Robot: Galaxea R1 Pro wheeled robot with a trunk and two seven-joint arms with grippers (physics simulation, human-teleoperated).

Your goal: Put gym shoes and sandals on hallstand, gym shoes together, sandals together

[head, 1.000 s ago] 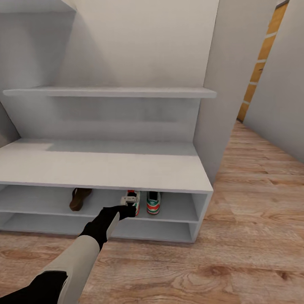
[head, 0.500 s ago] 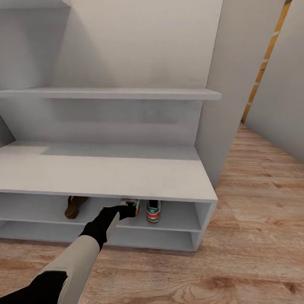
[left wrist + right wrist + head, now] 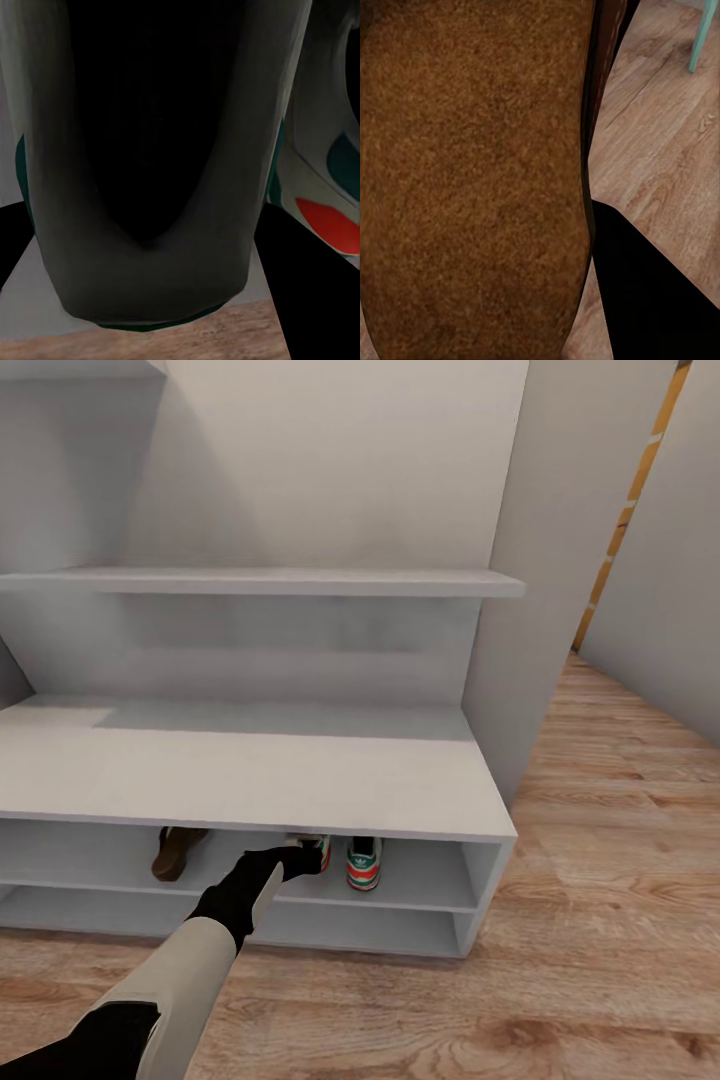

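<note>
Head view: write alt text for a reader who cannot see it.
The robot's left gripper reaches into the upper open row of the pale hallstand, at a white gym shoe beside its twin. One brown sandal sits further left in the same row. Wood-plank corridor floor runs in front and to the right.

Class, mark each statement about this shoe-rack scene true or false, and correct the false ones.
1. Two gym shoes sit on the rack's upper open shelf row. True: left shoe, right shoe.
2. The left gripper is at the left shoe. True.
3. A sandal lies on the floor. False: it is on the same shelf row, left of the gym shoes.
4. The bench top holds shoes. False: none there.
5. The right wrist view shows brown leather close up. True.
</note>
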